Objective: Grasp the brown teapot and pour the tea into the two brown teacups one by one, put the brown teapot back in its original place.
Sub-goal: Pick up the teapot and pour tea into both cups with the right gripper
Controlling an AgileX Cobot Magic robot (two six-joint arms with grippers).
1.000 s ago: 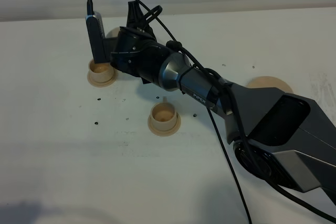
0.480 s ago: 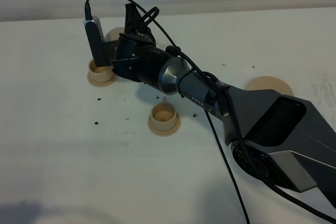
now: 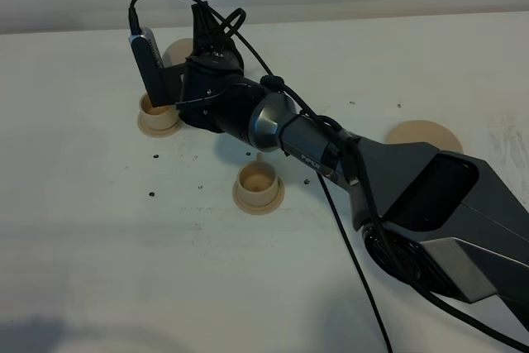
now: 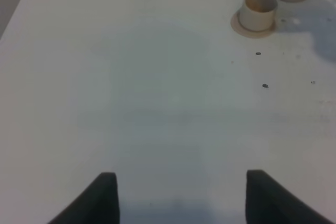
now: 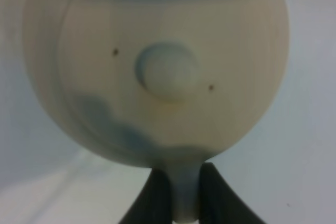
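We see the right arm (image 3: pixel 331 150) reaching from the near right corner of the table (image 3: pixel 99 229) all the way across to the far teacup (image 3: pixel 157 107). Its forearm lies low, and its wrist is rolled so that the wrist camera (image 3: pixel 151 68) stands on end right beside that cup. The right gripper (image 5: pixel 182 182) is clamped tight on the loop handle (image 5: pixel 184 203) of the brown teapot (image 5: pixel 157 35), with one dark finger on each side. The teapot is held just behind the far teacup. The left gripper (image 4: pixel 178 187) hangs over bare table well away from that cup, jaws wide apart with nothing between them.

From above, the wrist and its camera hide most of the teapot, leaving only a tan sliver. The left wrist view cuts the teapot off at the frame edge. The right wrist view is blurred, so we cannot tell whether the spout reaches over the far teacup.

The teapot is pale tan, round and squat, with a matte domed lid and a round knob (image 5: pixel 168 72). The far teacup is a small tan cylinder on a round saucer. The near teacup (image 3: pixel 258 179), a match for it, sits nearer the arm's base. The wide saucer (image 3: pixel 424 133), a flat tan disc, lies well to the right of the far teacup, its near edge under the arm. Dark specks dot the white table.
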